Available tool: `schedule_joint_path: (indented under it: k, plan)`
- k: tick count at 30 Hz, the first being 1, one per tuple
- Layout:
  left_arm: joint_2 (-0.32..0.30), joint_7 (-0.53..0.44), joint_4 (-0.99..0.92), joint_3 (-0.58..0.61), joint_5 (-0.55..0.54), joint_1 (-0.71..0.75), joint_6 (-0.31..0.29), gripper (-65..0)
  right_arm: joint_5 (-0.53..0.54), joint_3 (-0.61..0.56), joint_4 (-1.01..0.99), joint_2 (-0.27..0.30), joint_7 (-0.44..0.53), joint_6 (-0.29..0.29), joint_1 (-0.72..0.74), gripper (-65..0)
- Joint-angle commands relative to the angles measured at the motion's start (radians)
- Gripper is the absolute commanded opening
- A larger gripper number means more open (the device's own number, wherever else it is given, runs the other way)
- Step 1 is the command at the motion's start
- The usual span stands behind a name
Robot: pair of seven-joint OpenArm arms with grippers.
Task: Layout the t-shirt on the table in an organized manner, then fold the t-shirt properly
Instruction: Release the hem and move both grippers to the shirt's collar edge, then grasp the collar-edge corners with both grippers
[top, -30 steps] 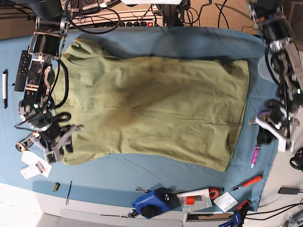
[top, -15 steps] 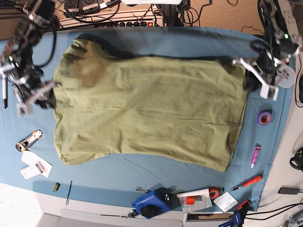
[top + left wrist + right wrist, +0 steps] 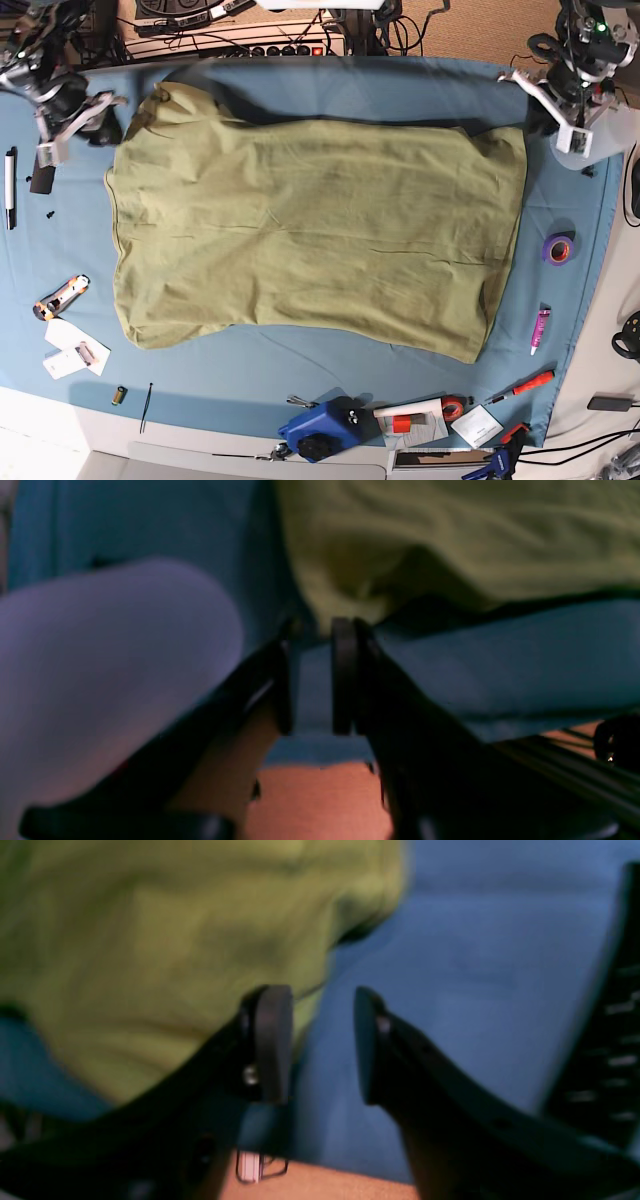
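The olive-green t-shirt lies spread flat on the light-blue table, its long axis running left to right. My right gripper is at the shirt's far left corner. In the right wrist view it is open, with the shirt edge behind its left finger and blue cloth in the gap. My left gripper is at the far right corner. In the left wrist view it shows a narrow gap holding nothing, its tips just short of the shirt corner.
A purple tape roll, a pink marker and a red screwdriver lie along the right edge. A blue tool sits at the near edge. A utility knife, paper cards and a pen lie at the left.
Both arms have moved from the shirt's sides toward the table's far edge and now sit at its two far corners. The shirt lies about as before.
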Motion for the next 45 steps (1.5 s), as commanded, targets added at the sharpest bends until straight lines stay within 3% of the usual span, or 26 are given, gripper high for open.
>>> schedule_joint_path:
  k: [1, 5, 10, 16, 21, 31, 36, 37, 38, 41, 45]
  plan:
    - [0.000, 0.018, 0.001, -0.009, -0.034, 0.020, -0.004, -55.2, 0.017, 0.007, 0.016, 0.007, 0.008, 0.006, -0.006, -39.4]
    - [-0.001, 0.033, 0.001, -0.071, -0.034, 0.048, -0.004, -55.2, 0.030, 0.007, 0.016, -0.031, -0.043, 0.005, -0.025, -37.4]
    - [-0.001, 0.032, 0.001, -0.156, -0.038, 0.055, -0.005, -55.2, 0.123, 0.003, 0.016, -0.040, -0.111, 0.002, -0.056, -37.4]
    - [-0.003, 0.031, 0.001, -0.171, -0.049, 0.055, -0.005, -55.2, 0.111, 0.004, 0.016, -0.050, -0.100, 0.002, -0.074, -37.4]
    - [-0.003, 0.030, 0.001, -0.171, -0.049, 0.055, -0.005, -55.2, 0.038, 0.004, 0.016, -0.053, -0.079, -0.018, -0.074, -37.4]
    - [-0.003, 0.029, 0.001, -0.171, -0.074, 0.055, -0.005, -55.1, 0.046, -0.032, -0.018, -0.089, -0.064, -0.028, -0.074, -37.4]
    - [-0.003, 0.030, 0.001, -0.171, -0.127, 0.055, -0.008, -55.1, 0.116, -0.045, -0.115, -0.089, -0.054, -0.027, -0.074, -37.5]
    - [-0.003, 0.030, 0.001, -0.171, -0.143, 0.055, -0.008, -55.1, 0.117, -0.045, -0.120, -0.089, -0.055, -0.026, -0.074, -38.3]
    - [-0.003, 0.029, 0.001, -0.171, -0.158, 0.055, -0.008, -55.1, 0.117, -0.045, -0.120, -0.089, -0.057, -0.026, -0.074, -43.3]
    - [-0.003, 0.031, 0.001, -0.171, -0.192, 0.055, -0.008, -55.1, 0.117, -0.042, -0.120, -0.089, -0.062, -0.026, -0.074, -62.5]
    - [-0.003, 0.034, 0.001, -0.171, -0.199, 0.055, -0.008, -55.1, 0.132, -0.042, -0.120, -0.089, -0.072, -0.011, -0.074, -65.0]
